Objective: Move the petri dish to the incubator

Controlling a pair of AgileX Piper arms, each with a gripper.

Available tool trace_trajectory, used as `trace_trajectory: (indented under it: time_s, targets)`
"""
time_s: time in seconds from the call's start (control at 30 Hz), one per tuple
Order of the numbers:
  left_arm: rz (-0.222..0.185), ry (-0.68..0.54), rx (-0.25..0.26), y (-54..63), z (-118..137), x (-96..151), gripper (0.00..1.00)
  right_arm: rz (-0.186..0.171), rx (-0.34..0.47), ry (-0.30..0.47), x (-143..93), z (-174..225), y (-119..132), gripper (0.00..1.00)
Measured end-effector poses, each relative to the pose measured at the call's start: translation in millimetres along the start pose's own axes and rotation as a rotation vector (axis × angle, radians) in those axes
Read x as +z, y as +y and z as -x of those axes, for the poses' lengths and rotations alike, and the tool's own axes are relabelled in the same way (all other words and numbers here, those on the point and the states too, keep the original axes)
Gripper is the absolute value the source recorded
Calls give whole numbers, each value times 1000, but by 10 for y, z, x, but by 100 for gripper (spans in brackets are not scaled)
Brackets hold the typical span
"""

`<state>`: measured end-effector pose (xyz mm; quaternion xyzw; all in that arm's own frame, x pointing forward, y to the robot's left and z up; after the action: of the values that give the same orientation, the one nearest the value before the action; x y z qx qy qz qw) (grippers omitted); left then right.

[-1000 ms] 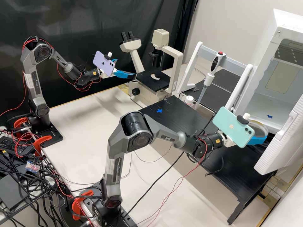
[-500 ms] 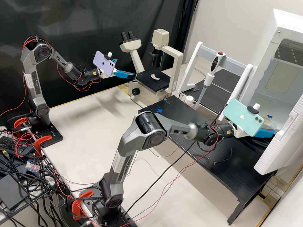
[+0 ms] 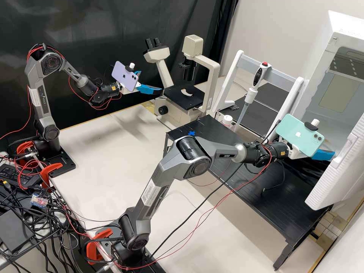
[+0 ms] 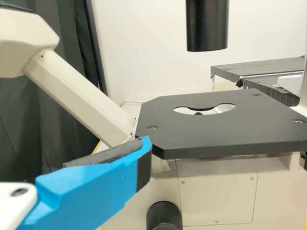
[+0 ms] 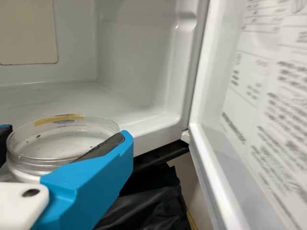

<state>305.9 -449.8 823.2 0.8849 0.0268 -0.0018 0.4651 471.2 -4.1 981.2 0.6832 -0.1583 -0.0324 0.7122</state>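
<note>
Well, petri dish between fingers

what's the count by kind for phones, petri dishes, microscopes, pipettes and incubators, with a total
Phones: 2, a purple phone and a mint green phone
Petri dish: 1
Inverted microscope: 1
Pipette: 1
Incubator: 1
Total: 6

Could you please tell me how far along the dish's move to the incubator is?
The incubator door stands open, and the dish looks picked up, held in the right claw. Carrying it in is under way, at the opening. Setting it on the incubator floor and letting go seem to remain.
</note>
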Motion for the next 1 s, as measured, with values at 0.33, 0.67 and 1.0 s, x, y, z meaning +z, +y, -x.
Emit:
trace_trajectory:
  time_s: [0.33, 0.67, 1.0]
  targets:
    - [0, 0, 0, 0, 0, 0, 100, -14, -6, 10, -14, -217, -126, 0]
    - [0, 0, 0, 0, 0, 0, 100, -22, 11, -18, 15, -399, -140, 0]
    - [0, 0, 0, 0, 0, 0, 100, -23, 3, -26, 2, -558, -169, 0]
